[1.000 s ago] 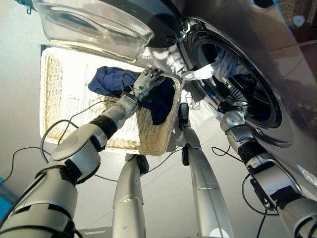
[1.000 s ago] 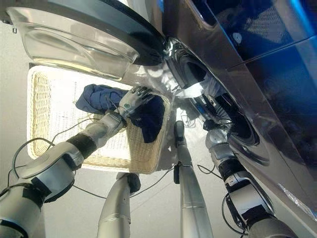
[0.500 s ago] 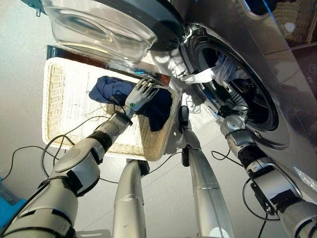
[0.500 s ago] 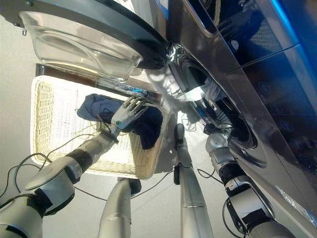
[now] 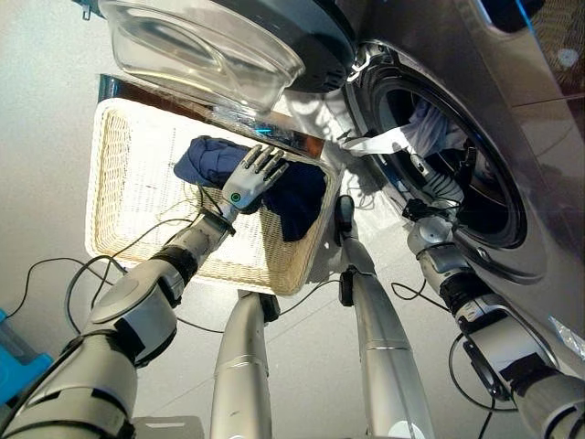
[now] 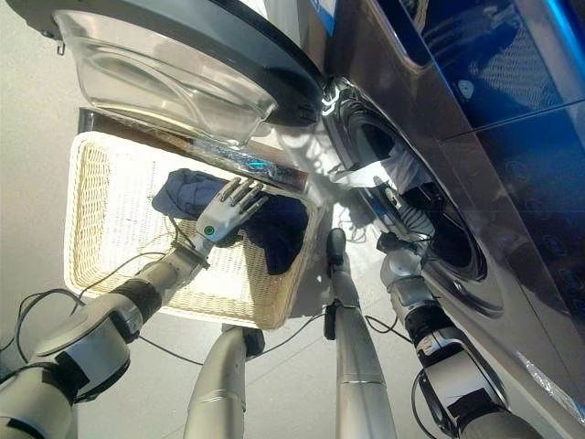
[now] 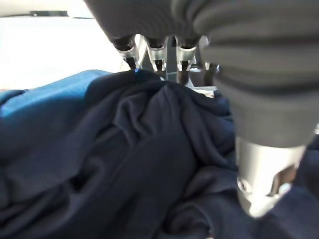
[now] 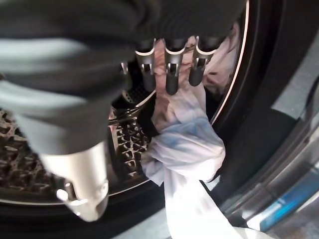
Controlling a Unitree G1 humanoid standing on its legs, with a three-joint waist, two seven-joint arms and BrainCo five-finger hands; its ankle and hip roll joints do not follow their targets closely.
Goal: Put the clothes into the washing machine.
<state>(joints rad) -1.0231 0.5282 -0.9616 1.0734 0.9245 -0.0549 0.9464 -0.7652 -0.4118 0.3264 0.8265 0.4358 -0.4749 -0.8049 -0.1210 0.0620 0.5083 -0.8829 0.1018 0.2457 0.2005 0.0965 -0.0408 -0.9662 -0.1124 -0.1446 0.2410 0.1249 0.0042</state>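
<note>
Resting in the wicker basket (image 5: 128,197) on the floor: navy garment (image 5: 297,197), bunched toward the side nearest the washing machine (image 5: 512,137); left hand (image 5: 249,180) above it, fingers straight and spread, tips at the cloth; right hand (image 8: 169,69) at the drum opening, fingers straight and relaxed, holding nothing; white garment (image 8: 182,149) hanging from the drum over the door rim; glass door (image 5: 210,46) swung open above the basket.

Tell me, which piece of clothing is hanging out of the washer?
The white garment: it trails over the drum's rim. The navy garment lies in the wicker basket under the left hand.
</note>
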